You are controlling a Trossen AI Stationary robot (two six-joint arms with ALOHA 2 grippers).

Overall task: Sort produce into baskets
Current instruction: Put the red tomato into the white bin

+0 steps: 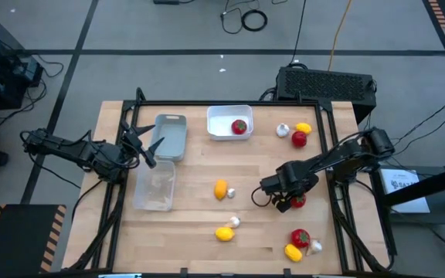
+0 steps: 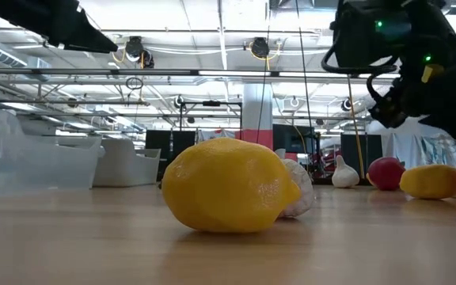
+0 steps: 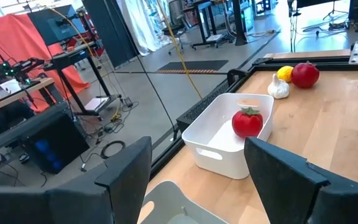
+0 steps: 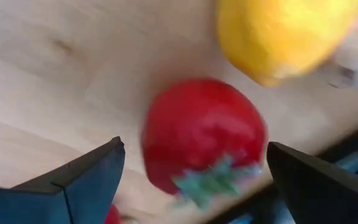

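Note:
My left gripper [image 1: 147, 147] is open and empty, over the grey basket [image 1: 170, 137]. The white basket [image 1: 221, 116] holds one red fruit [image 1: 239, 127], also seen in the left wrist view [image 3: 247, 121]. The clear basket [image 1: 155, 188] lies near the grey one. My right gripper [image 1: 282, 198] is open, low over the table at the right. A red fruit [image 1: 298, 201] lies between its fingers; I cannot tell whether they touch. In the right wrist view, a yellow fruit [image 4: 284, 34] lies on the table beyond the open fingers.
Loose produce lies on the table: garlic [image 1: 283, 130], yellow [image 1: 304, 128] and red [image 1: 299, 139] at far right; an orange fruit [image 1: 220, 189] with garlic mid-table; a yellow fruit [image 1: 224, 233] with garlic near; red [image 1: 300, 238], yellow [image 1: 292, 251] and garlic [image 1: 314, 246] at near right. A black grilled box [image 1: 327, 81] stands behind.

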